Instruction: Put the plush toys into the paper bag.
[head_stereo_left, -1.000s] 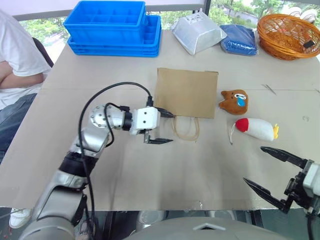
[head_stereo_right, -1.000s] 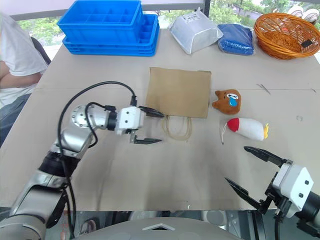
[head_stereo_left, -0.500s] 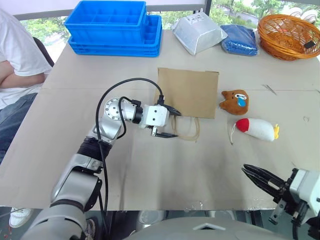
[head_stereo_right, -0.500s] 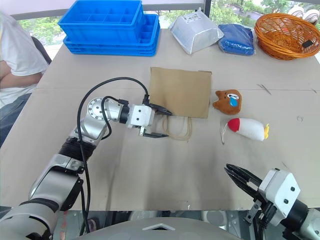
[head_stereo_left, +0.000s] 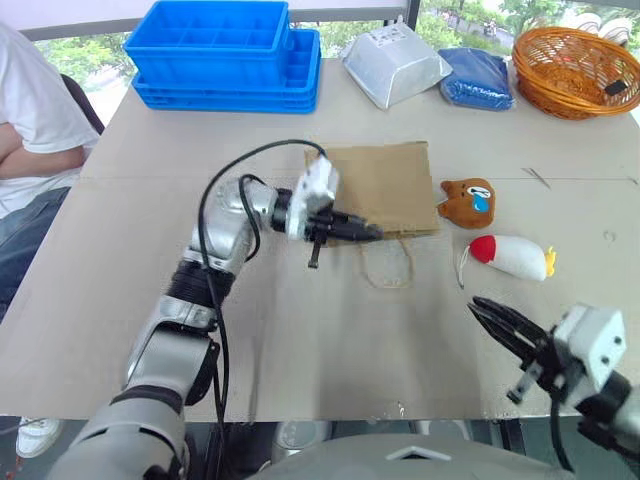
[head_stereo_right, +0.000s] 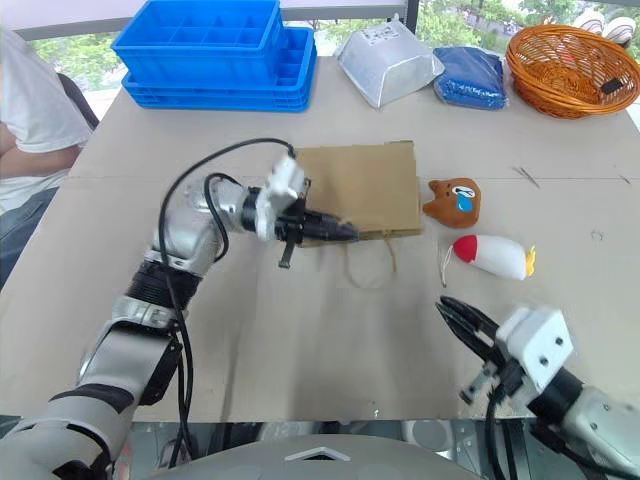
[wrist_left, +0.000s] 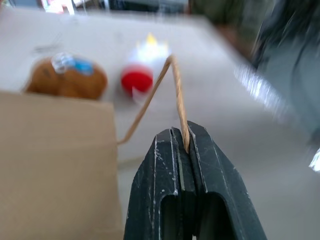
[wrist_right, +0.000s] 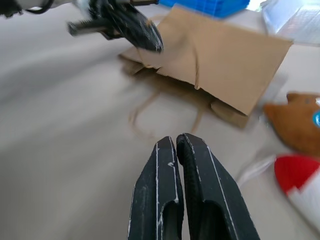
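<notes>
Handle first: I have the left end effector (wrist_left: 183, 150) pinched on a twisted loop of the flat tan kraft paper bag (head_stereo_left: 385, 186) (to lift its mouth open, I judge). Right end effector (head_stereo_left: 497, 325) closed, empty. Brown crying-face plush toy (head_stereo_left: 470, 203) and white red-ended plush toy (head_stereo_left: 512, 257) lie on the desk (head_stereo_left: 300, 340) beside the bag.

Paper bag (head_stereo_left: 385, 185) plain tan. One plush toy (head_stereo_left: 470, 203) brown with blue teardrop. Other plush toy (head_stereo_left: 512, 257) white, red end, yellow tip.

Flat paper bag (head_stereo_left: 385, 185); plush toys (head_stereo_left: 495, 230) beside.
</notes>
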